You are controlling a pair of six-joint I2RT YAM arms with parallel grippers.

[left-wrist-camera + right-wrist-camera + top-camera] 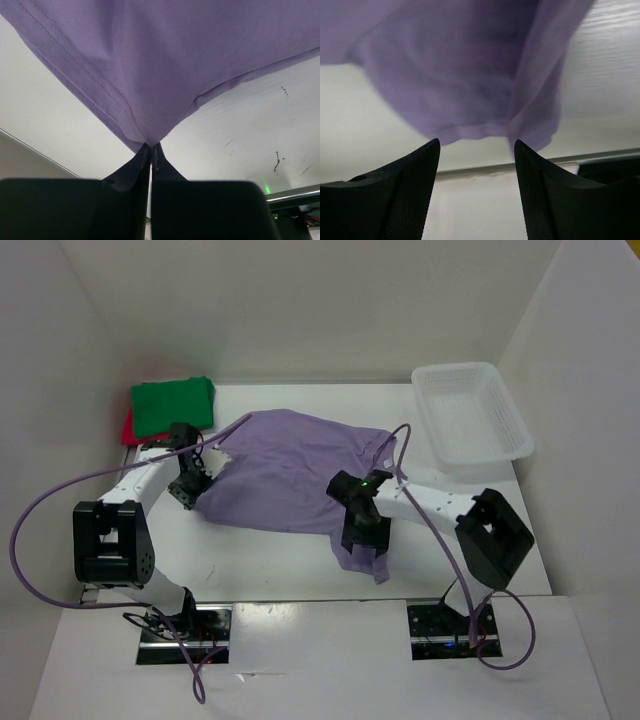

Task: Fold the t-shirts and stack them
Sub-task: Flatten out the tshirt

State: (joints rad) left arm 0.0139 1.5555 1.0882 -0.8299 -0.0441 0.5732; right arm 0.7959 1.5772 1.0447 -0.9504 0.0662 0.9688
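Left claw pinches the purple shirt — right claw spread, holding nothing.

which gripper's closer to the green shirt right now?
Left. The left gripper, jaws shut on the left edge of the purple shirt, sits just in front of the folded green shirt. The right gripper, jaws open, is far off at that shirt's near right corner.

spread shirt centre, basket back right
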